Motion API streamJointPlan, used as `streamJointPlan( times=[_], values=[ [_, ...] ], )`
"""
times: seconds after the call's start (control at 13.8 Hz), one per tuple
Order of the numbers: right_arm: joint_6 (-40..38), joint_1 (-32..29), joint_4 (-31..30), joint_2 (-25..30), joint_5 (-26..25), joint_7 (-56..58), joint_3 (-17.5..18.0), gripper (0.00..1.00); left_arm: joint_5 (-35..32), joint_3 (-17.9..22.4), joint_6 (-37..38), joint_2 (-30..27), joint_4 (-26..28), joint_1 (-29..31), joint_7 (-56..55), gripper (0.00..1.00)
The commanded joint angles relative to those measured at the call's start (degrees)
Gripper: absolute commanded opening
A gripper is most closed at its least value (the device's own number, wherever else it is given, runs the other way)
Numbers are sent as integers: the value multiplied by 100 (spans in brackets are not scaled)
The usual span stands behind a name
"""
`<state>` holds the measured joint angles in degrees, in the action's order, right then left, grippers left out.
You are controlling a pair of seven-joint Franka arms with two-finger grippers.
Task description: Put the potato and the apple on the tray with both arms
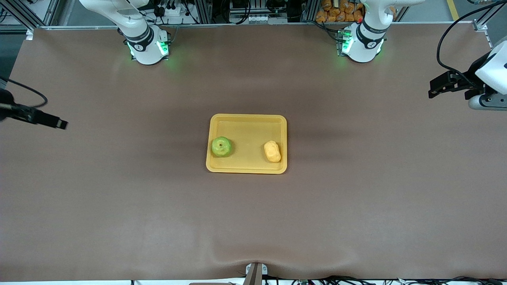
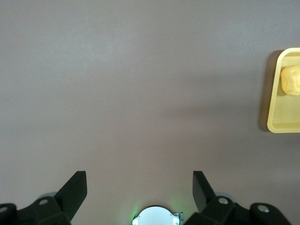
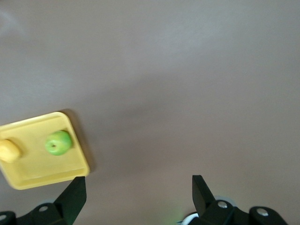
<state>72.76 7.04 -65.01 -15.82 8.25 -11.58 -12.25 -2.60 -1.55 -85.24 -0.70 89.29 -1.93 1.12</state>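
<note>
Apple [image 1: 221, 146] and potato [image 1: 272, 151] on tray [image 1: 247, 126] — both tools [image 2: 139, 187] [image 3: 139, 187] wide open, empty

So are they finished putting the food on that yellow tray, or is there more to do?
It looks finished. The apple and the potato both lie on the tray, apart from each other. Nothing is in hand: the left claw and the right claw are open and empty, over bare table at either end. Nothing appears left.
</note>
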Motion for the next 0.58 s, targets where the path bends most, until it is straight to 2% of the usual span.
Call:
streamJointPlan(
  times=[0.0,0.22,0.29,0.36,0.51],
  values=[
    [334,-80,-940,745,-219,349,82,100,-39,-30,25,17,-122,26,-77,100],
    [1369,-150,-2433,1649,-368,367,248,100,-39,-21,77,0,-122,35,-42,100],
    [1503,-246,-2673,1800,-394,436,327,100,-30,-12,77,-1,-131,35,-25,100],
    [1505,-352,-2666,1801,-473,594,467,100,-38,-12,77,8,-166,35,-33,100],
    [1548,-737,-2579,1793,-902,1146,967,100,-38,-4,77,-1,-201,44,-33,100]
  ],
)
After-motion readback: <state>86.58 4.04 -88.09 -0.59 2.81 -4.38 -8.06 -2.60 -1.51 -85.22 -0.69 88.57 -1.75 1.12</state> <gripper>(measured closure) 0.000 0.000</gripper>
